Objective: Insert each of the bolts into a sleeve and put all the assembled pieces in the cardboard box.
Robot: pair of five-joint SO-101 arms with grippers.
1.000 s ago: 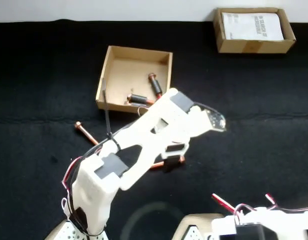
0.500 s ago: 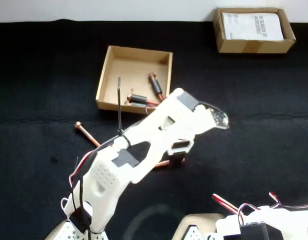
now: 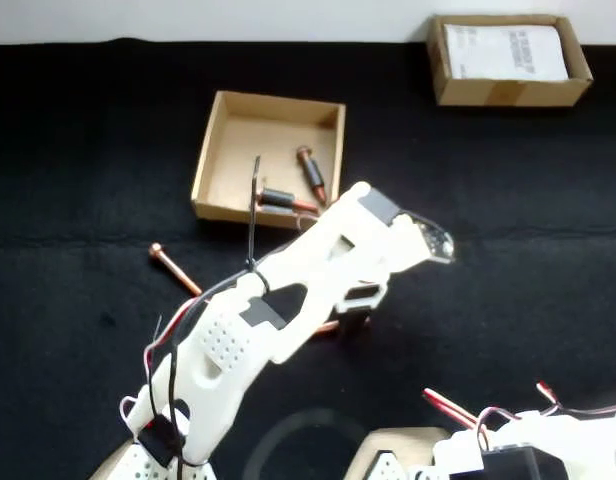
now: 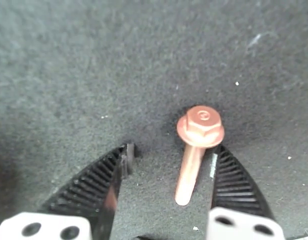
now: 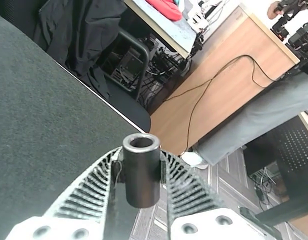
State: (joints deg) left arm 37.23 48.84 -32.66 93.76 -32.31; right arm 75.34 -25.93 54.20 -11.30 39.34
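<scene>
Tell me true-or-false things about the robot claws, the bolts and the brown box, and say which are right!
The left claw is open around a copper-coloured metal bolt. True.
The right claw holds nothing. False: it grips a dark metal tube-shaped sleeve.
The open brown cardboard box is empty. False: two bolt-and-sleeve pieces lie inside.
A second copper-coloured bolt lies on the black cloth outside the box. True.

High view down over table (image 3: 78, 120); left wrist close above it; right outward.
</scene>
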